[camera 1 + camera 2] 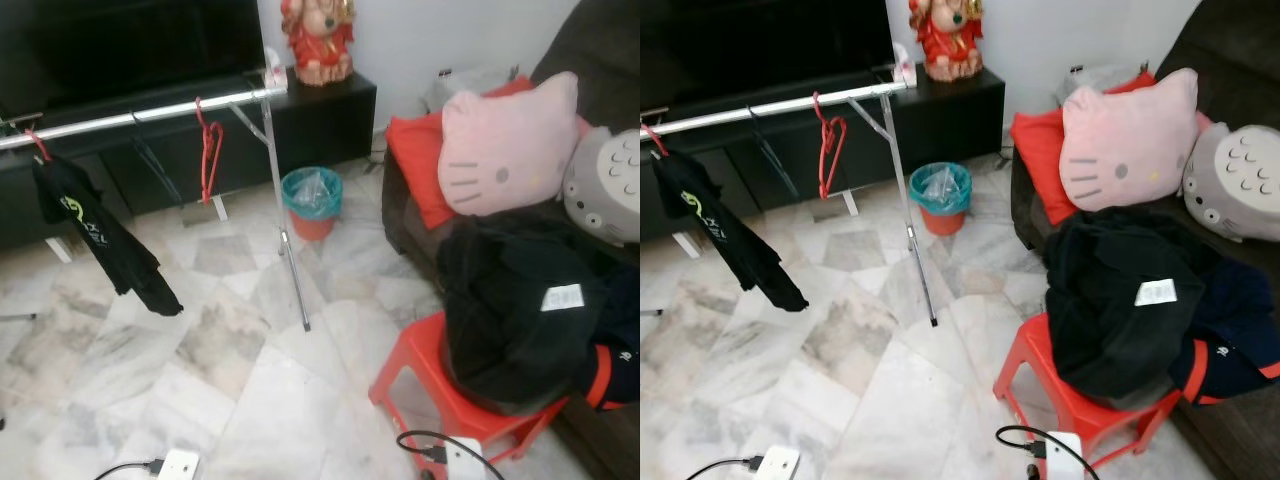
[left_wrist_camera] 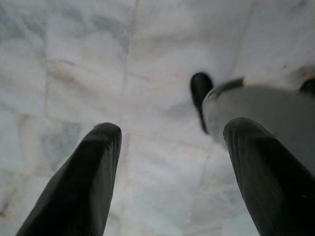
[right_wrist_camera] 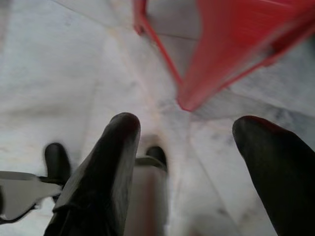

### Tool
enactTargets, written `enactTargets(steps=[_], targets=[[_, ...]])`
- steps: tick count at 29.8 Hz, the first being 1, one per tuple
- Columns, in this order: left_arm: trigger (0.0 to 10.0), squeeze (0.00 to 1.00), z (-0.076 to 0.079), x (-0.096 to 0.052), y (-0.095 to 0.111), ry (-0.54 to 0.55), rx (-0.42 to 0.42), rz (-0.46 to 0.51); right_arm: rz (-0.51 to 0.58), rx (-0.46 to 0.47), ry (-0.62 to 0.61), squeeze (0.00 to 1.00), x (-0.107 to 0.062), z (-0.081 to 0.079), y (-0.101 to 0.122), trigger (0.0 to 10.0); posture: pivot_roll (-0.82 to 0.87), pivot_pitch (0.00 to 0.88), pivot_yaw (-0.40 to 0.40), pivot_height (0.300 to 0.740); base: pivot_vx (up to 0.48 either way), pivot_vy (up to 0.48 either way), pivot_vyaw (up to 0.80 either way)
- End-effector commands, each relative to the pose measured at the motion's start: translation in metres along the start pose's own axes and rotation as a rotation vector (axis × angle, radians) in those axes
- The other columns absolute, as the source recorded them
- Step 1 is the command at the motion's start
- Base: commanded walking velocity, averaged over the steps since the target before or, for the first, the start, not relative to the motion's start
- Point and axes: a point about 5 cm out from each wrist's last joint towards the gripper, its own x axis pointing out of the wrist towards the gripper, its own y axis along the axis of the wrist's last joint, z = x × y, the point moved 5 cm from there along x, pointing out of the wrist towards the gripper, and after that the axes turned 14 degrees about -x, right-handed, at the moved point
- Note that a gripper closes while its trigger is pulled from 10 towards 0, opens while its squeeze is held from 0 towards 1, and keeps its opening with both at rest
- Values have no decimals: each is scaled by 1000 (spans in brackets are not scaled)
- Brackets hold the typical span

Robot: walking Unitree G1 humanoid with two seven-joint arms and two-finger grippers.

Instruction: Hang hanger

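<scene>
A red hanger (image 1: 208,150) hangs on the silver rail (image 1: 140,113) of a clothes rack, a little way in from the end where the slanted leg (image 1: 288,240) drops to the marble floor (image 1: 200,380). Further along the rail a black t-shirt (image 1: 95,232) dangles on another red hanger, and there's a dark hanger between the two. A teal bin (image 1: 312,200) sits just past the rack leg. Off to the right, a red plastic stool (image 1: 440,385) carries a heap of dark clothes (image 1: 515,300) and stands against the sofa, which has a pink cat cushion (image 1: 505,150) on it. Both arms hang low over the floor: the left tool (image 2: 167,142) is spread wide with nothing between its fingers, and the right tool (image 3: 184,132) is spread too, near the stool's leg.
</scene>
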Motion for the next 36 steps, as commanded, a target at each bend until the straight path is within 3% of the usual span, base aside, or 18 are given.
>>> enactTargets(steps=[1,5,23,33,36], targets=[[10000,0,-4,0,3,14,15,1,6,21,-8,0,0,-1,1,10000,-34,0,57,740,0,0,0],[10000,0,1,1,8,6,20,6,14,13,-15,0,0,0,3,10000,-39,0,58,740,0,0,0],[10000,0,-7,-1,1,12,42,-6,179,-34,-60,0,-4,3,24,10000,-80,0,48,740,0,0,0],[10000,0,-4,0,2,-1,60,-9,185,-25,-11,0,-3,-2,25,10000,-92,0,52,740,0,0,0],[10000,0,-3,0,2,-3,62,-9,473,-81,-44,0,-31,16,36,10000,-85,0,47,740,0,0,0]])
